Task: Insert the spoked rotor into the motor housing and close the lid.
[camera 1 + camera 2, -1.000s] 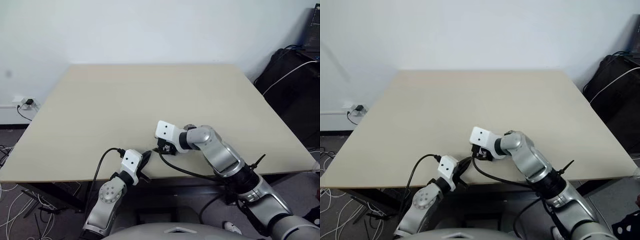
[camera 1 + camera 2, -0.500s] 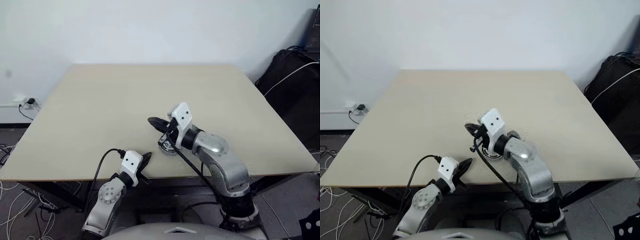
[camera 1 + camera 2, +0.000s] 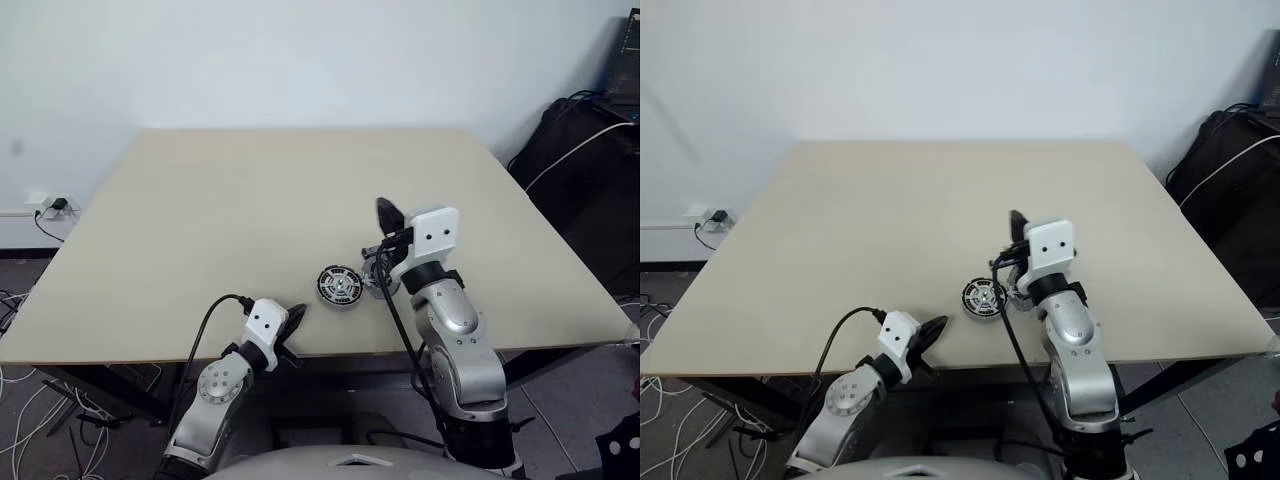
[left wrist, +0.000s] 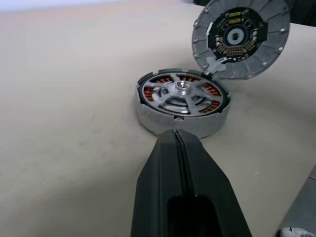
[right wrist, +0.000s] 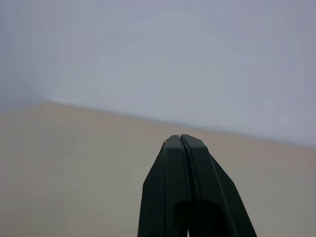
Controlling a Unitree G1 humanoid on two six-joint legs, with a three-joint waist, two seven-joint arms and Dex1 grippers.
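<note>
Rotor [image 4: 181,95] already sits inside the motor housing [image 4: 180,103], spokes across the copper windings, so insertion looks done & only closing is left. Housing lies flat on the table [image 3: 250,200] near the front edge, between the two arms. Lid [image 4: 240,38] is propped up on its edge against the far side of the housing, inner face w/ dark hub turned toward the left wrist cam; prob. parked there so it can be tipped down over the housing, though whether it leans on the housing rim or on smth behind it I can't tell. Left gripper [image 4: 176,136] hangs at the table's front edge, fingers pressed together w/ nothing between them, tip pointing at the housing and just short of it, not touching. Right gripper [image 3: 387,214] is raised above the table, just to the right of the housing & beside the lid, fingers also pinched together & empty, aimed out over the bare tabletop toward the wall. Neither holds the lid. Next move, by my read: get a finger behind the lid and push it flat.
</note>
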